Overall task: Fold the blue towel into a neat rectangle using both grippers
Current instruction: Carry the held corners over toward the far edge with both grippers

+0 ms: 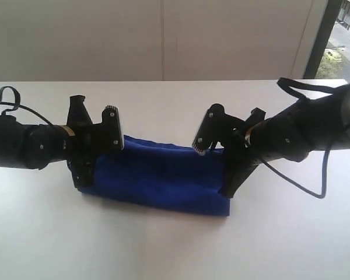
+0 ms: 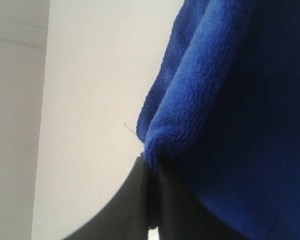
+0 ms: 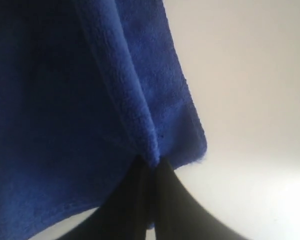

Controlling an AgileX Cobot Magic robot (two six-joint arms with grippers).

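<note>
The blue towel (image 1: 160, 175) lies doubled over as a long strip across the middle of the white table (image 1: 175, 245). My left gripper (image 1: 84, 178) is at its left end, shut on the towel's edge. The left wrist view shows the black fingers pinching a rolled fold of the towel (image 2: 190, 120) at the left gripper (image 2: 151, 167), with a thin loose thread beside it. My right gripper (image 1: 228, 189) is at the towel's right end, shut on a fold. In the right wrist view the towel (image 3: 65, 115) hangs from the pinched right gripper (image 3: 152, 165).
A pale wall (image 1: 163, 35) runs behind the table, and a dark window frame (image 1: 321, 41) stands at the back right. A black cable (image 1: 303, 184) loops down below the right arm and back up to it.
</note>
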